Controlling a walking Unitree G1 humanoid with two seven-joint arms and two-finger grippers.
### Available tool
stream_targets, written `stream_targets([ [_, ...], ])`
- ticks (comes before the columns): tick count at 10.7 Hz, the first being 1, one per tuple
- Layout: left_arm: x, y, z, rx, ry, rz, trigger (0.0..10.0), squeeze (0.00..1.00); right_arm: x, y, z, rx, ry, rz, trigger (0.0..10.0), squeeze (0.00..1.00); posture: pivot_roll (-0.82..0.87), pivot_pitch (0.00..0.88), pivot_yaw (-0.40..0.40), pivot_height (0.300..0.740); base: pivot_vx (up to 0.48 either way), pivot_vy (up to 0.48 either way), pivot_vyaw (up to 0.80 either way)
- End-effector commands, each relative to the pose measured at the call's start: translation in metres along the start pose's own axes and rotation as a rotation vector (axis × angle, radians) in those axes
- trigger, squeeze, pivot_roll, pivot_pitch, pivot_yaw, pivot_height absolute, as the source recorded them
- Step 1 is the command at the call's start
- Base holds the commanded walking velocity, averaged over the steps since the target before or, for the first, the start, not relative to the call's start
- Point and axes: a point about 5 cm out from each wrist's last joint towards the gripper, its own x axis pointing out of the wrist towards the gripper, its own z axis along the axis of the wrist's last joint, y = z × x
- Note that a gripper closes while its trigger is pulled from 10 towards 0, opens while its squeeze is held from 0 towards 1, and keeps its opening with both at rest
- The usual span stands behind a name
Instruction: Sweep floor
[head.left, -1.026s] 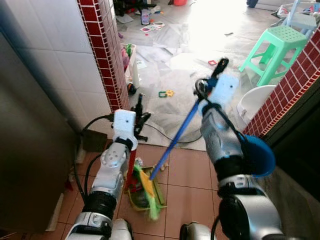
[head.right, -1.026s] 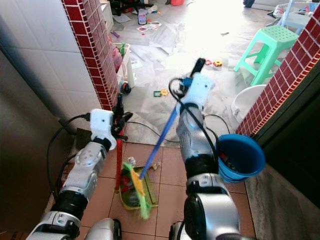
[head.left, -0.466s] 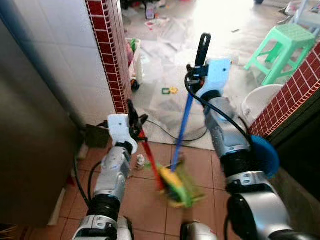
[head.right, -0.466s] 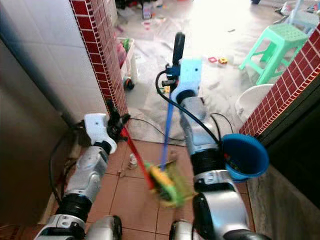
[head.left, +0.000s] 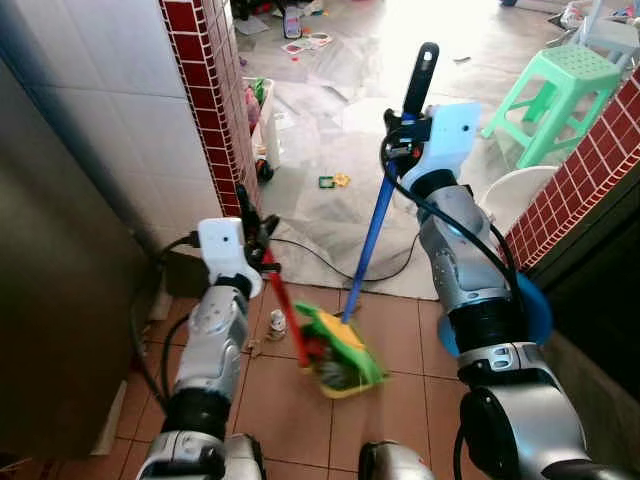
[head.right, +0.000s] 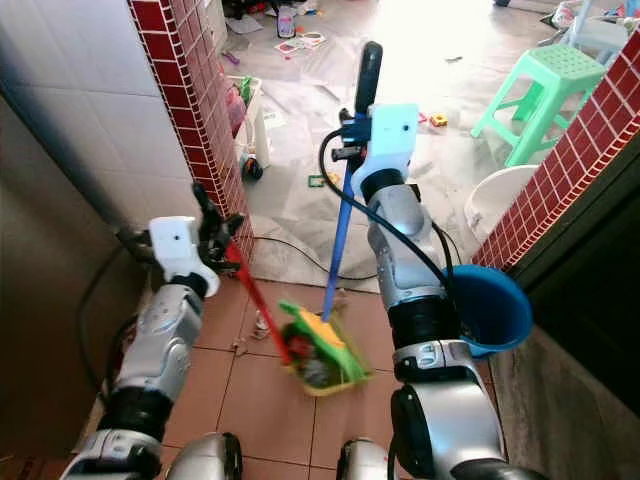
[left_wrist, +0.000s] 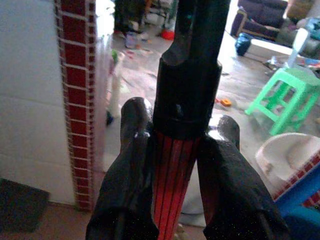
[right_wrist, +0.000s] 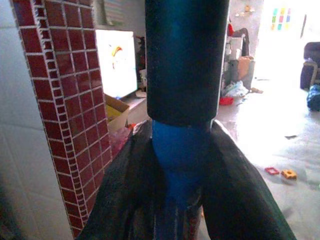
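— Left gripper?
— Clamped on the red dustpan handle, black fingers pressed to both sides just below the handle's black cap. Held low, beside the red brick pillar.

— And the right gripper?
— Closed around the blue broom handle, right under its black grip. Raised high, above the pale sheet on the floor.

— Where does the broom end?
— Slanting down from the right gripper to the terracotta tiled floor, meeting the green and yellow bristles. Blurred there, so hard to separate bristles from dustpan; both together on the tiles, between the two arms.

— Anything near the pan?
— A small crumpled scrap just beside the red handle, more bits on the tile to its left.

— Further out?
— Blue bucket close by the right arm, against the red brick wall. White basin beyond it, then a green plastic stool. Small toys scattered on the pale sheet, a black cable crossing its near edge.
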Motion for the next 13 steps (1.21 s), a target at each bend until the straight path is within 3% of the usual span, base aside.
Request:
stream_targets([
  [1,0.001,-0.002,0.018,0.006,-0.09,0.0,10.0,0.0,0.007,-0.004,0.022,0.006,-0.091,-0.011,10.0,0.0,-0.04,0.039,-0.022,0.74,0.0,0.0,0.0],
  [2,-0.001,0.002,0.023,0.02,-0.105,0.01,10.0,0.0,0.008,-0.008,0.032,-0.08,-0.147,-0.02,10.0,0.0,-0.03,0.032,-0.016,0.74,0.0,0.0,0.0],
  [3,-0.002,0.006,0.028,0.033,-0.116,0.017,10.0,0.0,0.009,-0.014,0.032,-0.108,-0.155,-0.033,10.0,0.0,-0.03,0.031,-0.014,0.74,0.0,0.0,0.0],
  [6,-0.006,0.009,0.029,0.06,-0.11,0.016,10.0,0.0,0.013,-0.031,0.033,0.032,-0.123,-0.131,10.0,0.0,-0.04,0.036,-0.01,0.74,0.0,0.0,0.0],
  [7,-0.007,0.007,0.029,0.058,-0.105,0.012,10.0,0.0,0.014,-0.033,0.036,-0.064,-0.143,-0.118,10.0,0.0,-0.04,0.035,-0.009,0.74,0.0,0.0,0.0],
  [8,-0.008,0.003,0.029,0.055,-0.096,-0.013,10.0,0.0,0.009,-0.037,0.026,-0.165,-0.103,-0.148,10.0,0.0,-0.04,0.035,-0.01,0.74,0.0,0.0,0.0],
  [11,-0.023,-0.002,0.04,0.085,-0.115,-0.043,10.0,0.0,-0.015,-0.042,0.001,-0.201,-0.04,-0.221,10.0,0.0,-0.02,0.033,0.004,0.74,0.0,0.0,0.0],
  [13,-0.036,0.003,0.046,0.123,-0.118,-0.069,10.0,0.0,-0.033,-0.04,-0.018,-0.182,0.02,-0.245,10.0,0.0,0.0,0.038,0.014,0.74,0.0,0.0,0.0],
])
